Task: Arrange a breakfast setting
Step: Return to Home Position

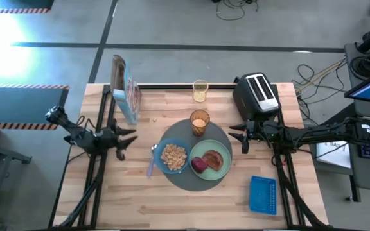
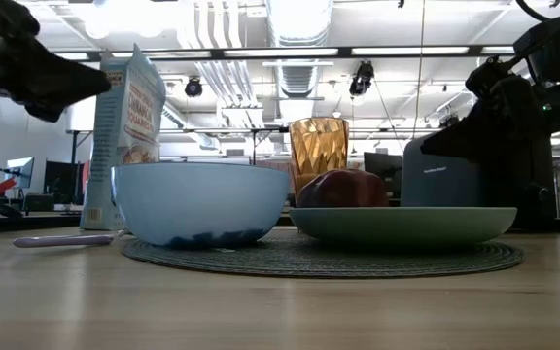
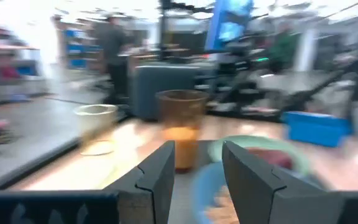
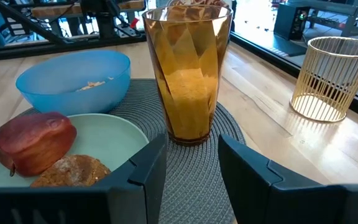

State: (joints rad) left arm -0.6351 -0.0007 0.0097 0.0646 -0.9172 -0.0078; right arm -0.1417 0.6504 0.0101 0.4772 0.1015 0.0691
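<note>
A round dark-grey mat [image 1: 188, 179] lies mid-table. On it sit a blue bowl [image 1: 174, 156] of cereal and a pale green plate [image 1: 220, 149] holding a red fruit [image 4: 33, 142] and a piece of toast. A glass of orange drink [image 1: 200, 122] stands upright on the mat's far edge [image 4: 185, 84]. A pale spoon [image 1: 151, 160] lies on the table left of the bowl. My left gripper [image 1: 128, 138] is open and empty, left of the spoon, above the table. My right gripper [image 1: 236, 136] is open and empty, right of the glass, pointing at it.
A blue cereal box [image 1: 126, 93] stands at the far left and a black toaster [image 1: 257, 95] at the far right. A pale ribbed cup [image 1: 200, 90] stands at the far edge behind the glass. A blue perforated tray [image 1: 263, 194] lies near right.
</note>
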